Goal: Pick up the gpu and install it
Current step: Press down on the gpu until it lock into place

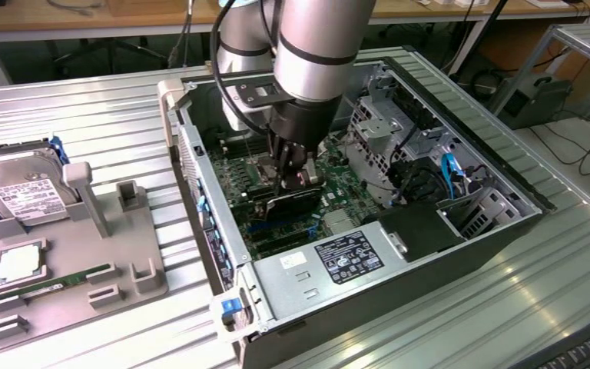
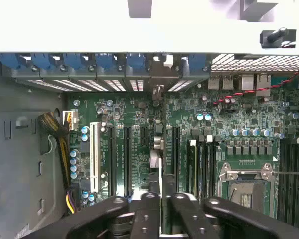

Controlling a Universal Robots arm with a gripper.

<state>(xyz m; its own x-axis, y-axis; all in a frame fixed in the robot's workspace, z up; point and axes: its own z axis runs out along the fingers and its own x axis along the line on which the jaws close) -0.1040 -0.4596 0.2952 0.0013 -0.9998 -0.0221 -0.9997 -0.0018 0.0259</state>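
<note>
So the gpu (image 1: 293,201) is right under the gripper (image 1: 291,181), down inside the open computer case (image 1: 500,181), and the fingers are closing on its top edge. From the exterior view the card is standing on edge over the motherboard (image 1: 352,192), about mid-board, with its lower edge down among the expansion slots. Can't tell if it's actually seated in a slot or just hovering at it, since the arm (image 1: 310,54) blocks a lot.

Looks-wise it's a dark, thin slab with a black face; the fan isn't really readable from here. In the wrist view the card (image 2: 158,164) is edge-on, just a thin pale strip running between the black fingers (image 2: 145,214) towards the rear slot covers (image 2: 114,84), with long black slots (image 2: 126,159) on either side of it.

Off to the exterior view's left, outside the case, a grey parts tray (image 1: 136,265) holds a hard drive (image 1: 18,192) and a green memory stick (image 1: 54,284).
</note>
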